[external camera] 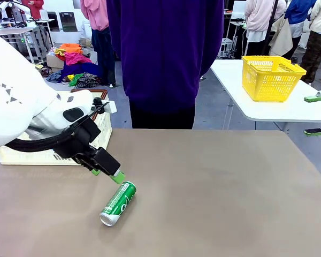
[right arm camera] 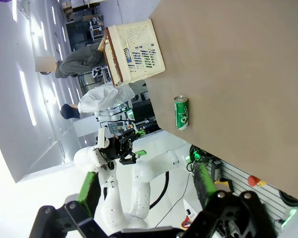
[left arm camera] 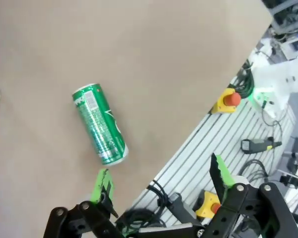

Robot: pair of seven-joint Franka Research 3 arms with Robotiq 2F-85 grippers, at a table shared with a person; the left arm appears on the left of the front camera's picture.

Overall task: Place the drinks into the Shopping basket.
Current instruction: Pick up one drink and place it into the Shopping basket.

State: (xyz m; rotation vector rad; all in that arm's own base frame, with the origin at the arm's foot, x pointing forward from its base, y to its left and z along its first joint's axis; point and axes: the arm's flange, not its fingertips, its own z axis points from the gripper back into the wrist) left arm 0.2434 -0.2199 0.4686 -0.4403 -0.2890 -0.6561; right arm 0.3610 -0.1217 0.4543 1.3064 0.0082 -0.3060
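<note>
Table (external camera: 214,193): brown top, with a person in purple (external camera: 163,53) standing at its far edge. Shopping basket (external camera: 104,128): cream lattice, at the table's far left corner, largely hidden behind the left arm (external camera: 21,101). Left gripper (external camera: 108,173): hovers high over the table with fingers spread wide and nothing between them, just beside the can. Right gripper (right arm camera: 146,186): fingers also spread wide, holding nothing. Green can (external camera: 118,203): lies on its side on the near left of the table, silver top toward the robot, well apart from the basket.
</note>
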